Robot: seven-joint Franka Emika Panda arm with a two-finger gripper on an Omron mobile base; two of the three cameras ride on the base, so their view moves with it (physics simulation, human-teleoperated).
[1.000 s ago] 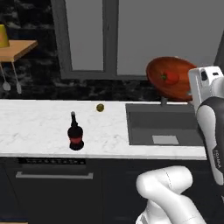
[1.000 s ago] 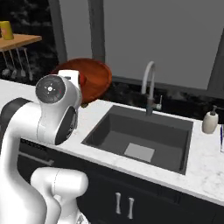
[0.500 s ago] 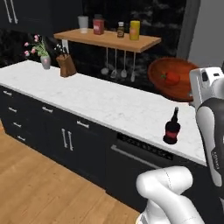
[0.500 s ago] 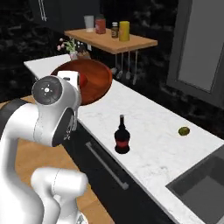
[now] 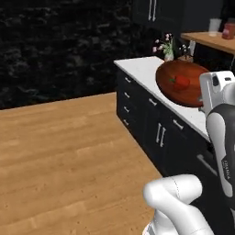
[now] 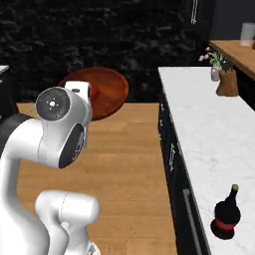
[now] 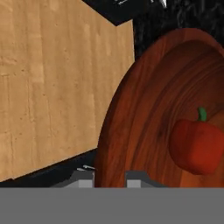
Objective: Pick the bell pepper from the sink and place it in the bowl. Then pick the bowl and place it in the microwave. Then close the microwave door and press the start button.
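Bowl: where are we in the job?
Done: the pepper sits in the bowl. In hand: the pincer is clamped on the bowl's rim, carrying it above the wood floor beside the counter. Left: bowl into the microwave, door shut, start pressed.

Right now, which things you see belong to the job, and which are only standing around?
Job:
- bowl, held up by the gripper
- bell pepper, lying in the bowl

Standing around:
- dark bottle on the white counter
- flower vase
- knife block
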